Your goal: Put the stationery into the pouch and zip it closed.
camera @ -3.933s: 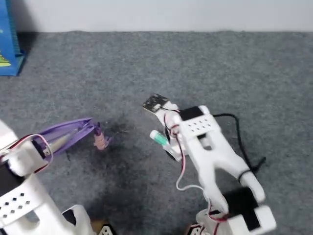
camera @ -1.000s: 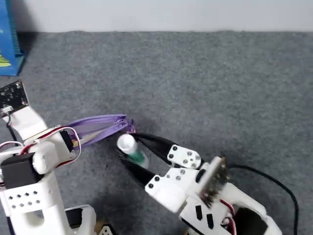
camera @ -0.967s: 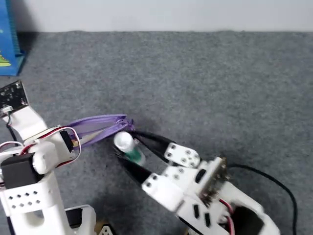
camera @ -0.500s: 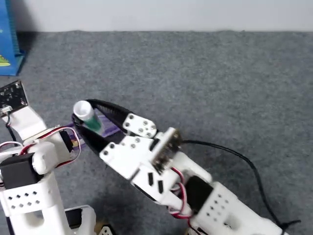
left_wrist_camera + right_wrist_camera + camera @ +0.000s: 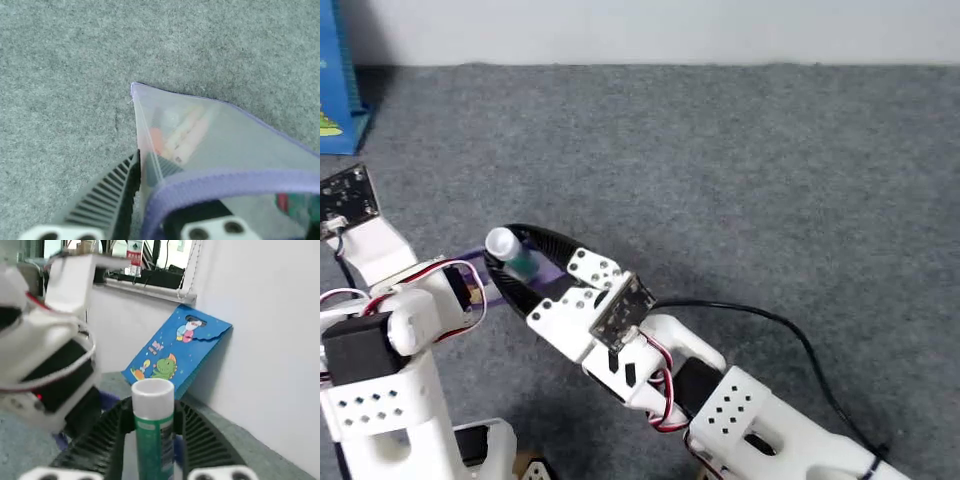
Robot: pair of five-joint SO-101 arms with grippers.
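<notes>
Gripping one glue stick (image 5: 514,255) by its green barrel, the right hand (image 5: 500,252) has both black fingers pressed against the tube's sides, the white cap standing up clear of them; the print on the green label is too small to read. In the high view the stick sits just over the purple rim of the single pouch (image 5: 215,145), near the left edge of the grey table (image 5: 770,170), and whether its lower end is inside the mouth cannot be told. The left hand (image 5: 150,200) is clamped on that pouch, its fingers pinching the purple zip band so that the translucent wall hangs taut below it. Through the wall at least two pale orange sticks (image 5: 187,135) lie side by side, touching, with a whitish piece beside them too blurred to name or count. One blue paper bag (image 5: 175,360) leans against the white wall at the far left corner of the table; it carries a green cartoon dinosaur (image 5: 162,367) and a smaller figure above it, plus a few marks that cannot be made out
</notes>
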